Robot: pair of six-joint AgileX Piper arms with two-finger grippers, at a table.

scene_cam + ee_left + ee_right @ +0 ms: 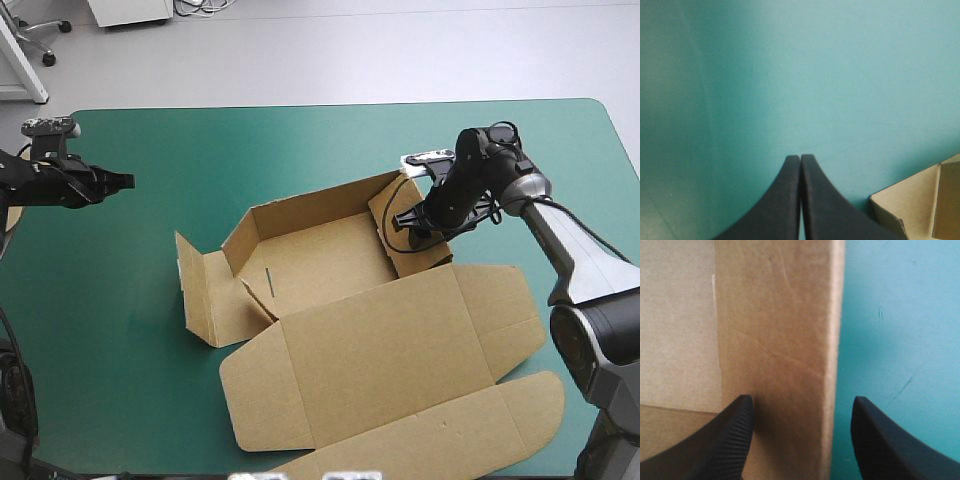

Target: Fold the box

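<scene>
Teal-green bench (130,330), brown box (330,270) half raised: right hand (800,402) part open astride its wall (785,340); left hand (800,156) pressed shut, well apart from box.

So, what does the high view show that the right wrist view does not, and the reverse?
Only the high view: the whole brown cardboard box, its tray walls partly raised and lid flat, and the left gripper well apart from it. Only the right wrist view: that the right gripper is open, its black fingers astride one raised wall. Both: that wall and the teal-green table cover.
</scene>
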